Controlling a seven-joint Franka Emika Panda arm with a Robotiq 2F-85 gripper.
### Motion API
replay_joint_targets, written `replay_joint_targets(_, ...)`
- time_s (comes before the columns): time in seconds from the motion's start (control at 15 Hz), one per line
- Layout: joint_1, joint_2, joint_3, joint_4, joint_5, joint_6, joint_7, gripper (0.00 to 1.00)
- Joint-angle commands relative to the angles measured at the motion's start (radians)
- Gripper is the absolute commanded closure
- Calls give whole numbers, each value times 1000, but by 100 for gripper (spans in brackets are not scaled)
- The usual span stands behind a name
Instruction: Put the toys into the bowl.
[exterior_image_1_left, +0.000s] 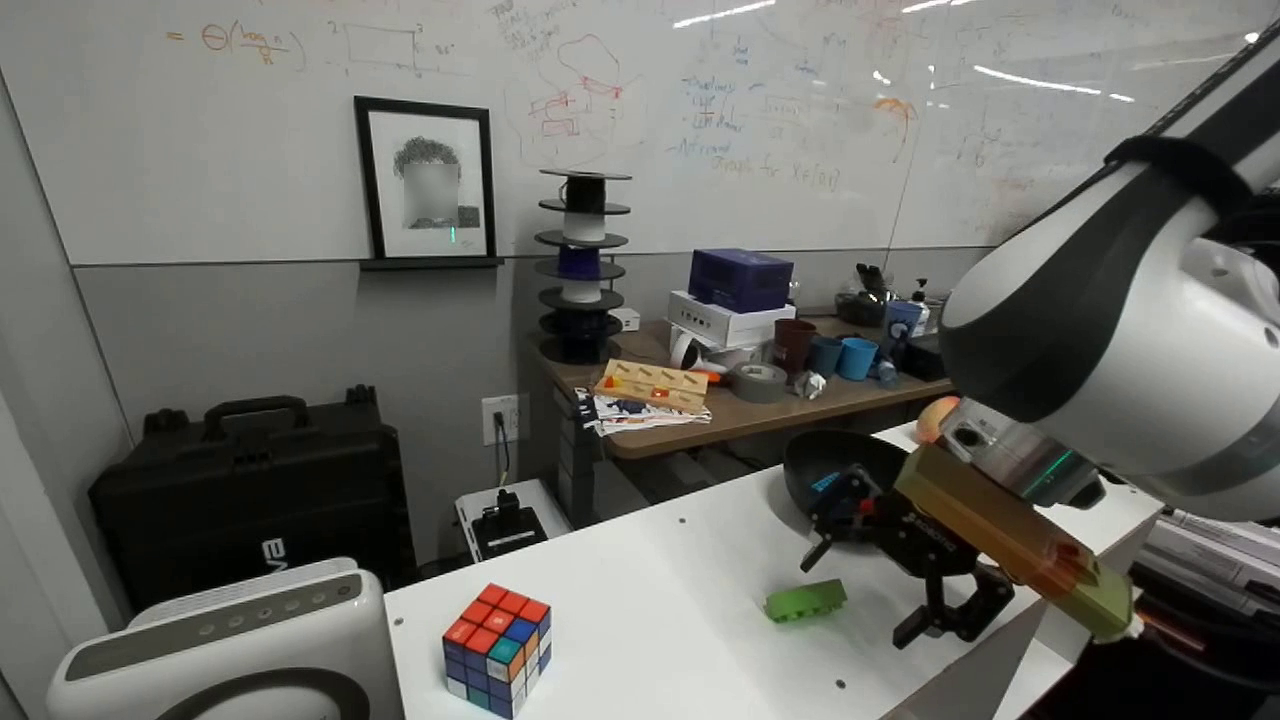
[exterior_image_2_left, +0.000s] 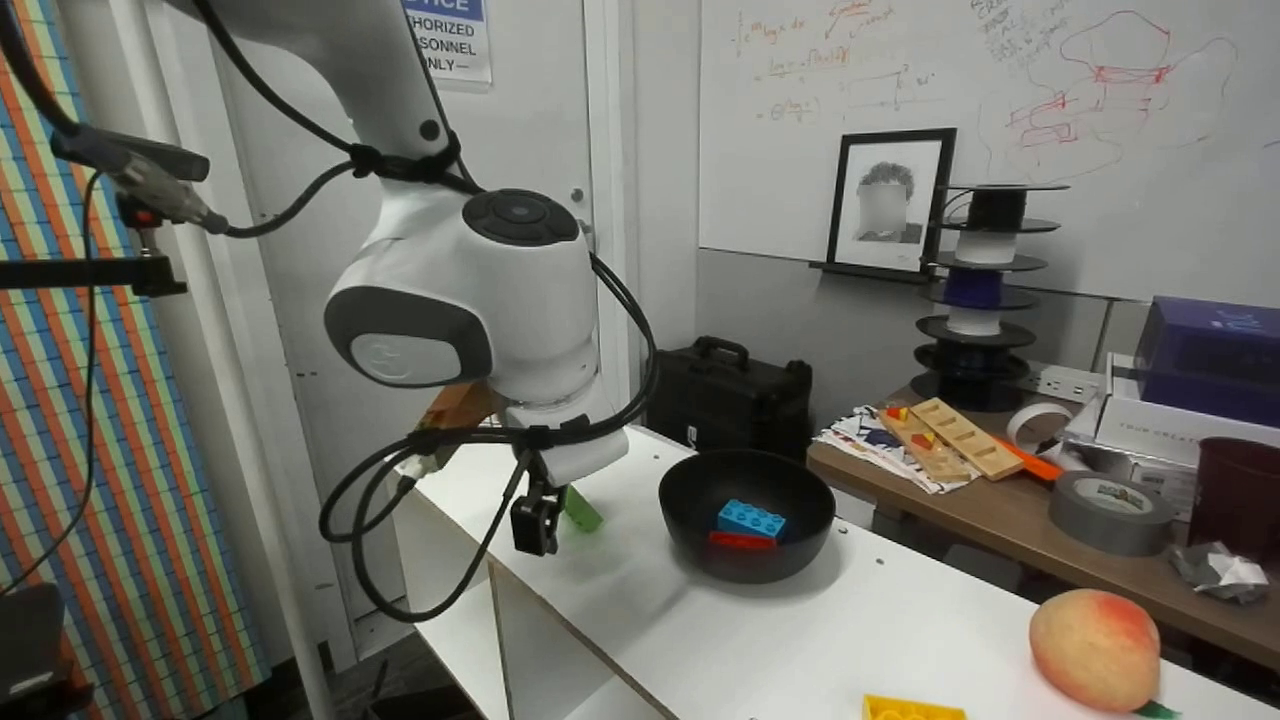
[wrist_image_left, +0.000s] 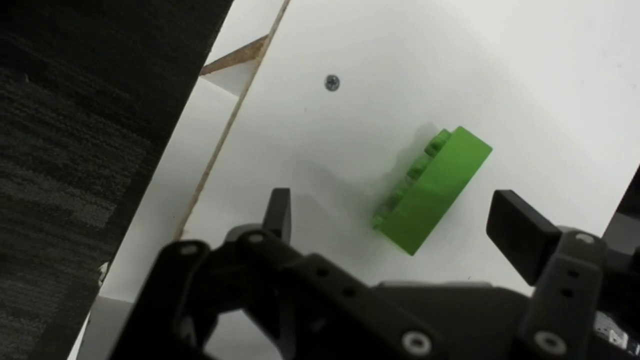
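Brick (exterior_image_2_left: 914, 709), yellow, lies nearest in an exterior view at five o'clock, cut off below. Beyond, the black bowl (exterior_image_2_left: 700, 550) holds the red block (exterior_image_2_left: 743, 540), only a strip showing, then the blue block (exterior_image_2_left: 752, 519). At the bowl's nine o'clock the gripper (wrist_image_left: 397, 220), jaws wide, partly hides the green piece (exterior_image_2_left: 583, 511), lying on its side on the white table (exterior_image_2_left: 850, 620), studs toward ten o'clock in the wrist view.

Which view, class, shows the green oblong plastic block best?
The wrist view: the green oblong plastic block appears largest there, full length, with nothing in front of it. In an exterior view the block looks whole but small; in an exterior view only part of the block shows.
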Motion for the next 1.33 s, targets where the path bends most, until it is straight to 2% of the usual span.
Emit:
replay_joint_targets(0.0, 191, 1, -166, 27, -70, 38, 61, 0)
replay_joint_targets(0.2, 352, 35, -307, 68, -179, 66, 109, 0)
replay_joint_targets(0.4, 436, 83, -373, 135, -267, 84, 152, 0)
replay_joint_targets(0.67, 456, 129, -378, 210, -347, 29, 175, 0)
replay_joint_targets(0.73, 454, 138, -377, 219, -360, 26, 173, 25)
replay_joint_targets(0.8, 455, 142, -376, 225, -370, 16, 172, 25)
replay_joint_targets(1.13, 486, 125, -409, 207, -411, -13, 187, 66)
replay_joint_targets(1.27, 473, 125, -399, 207, -421, -23, 175, 80)
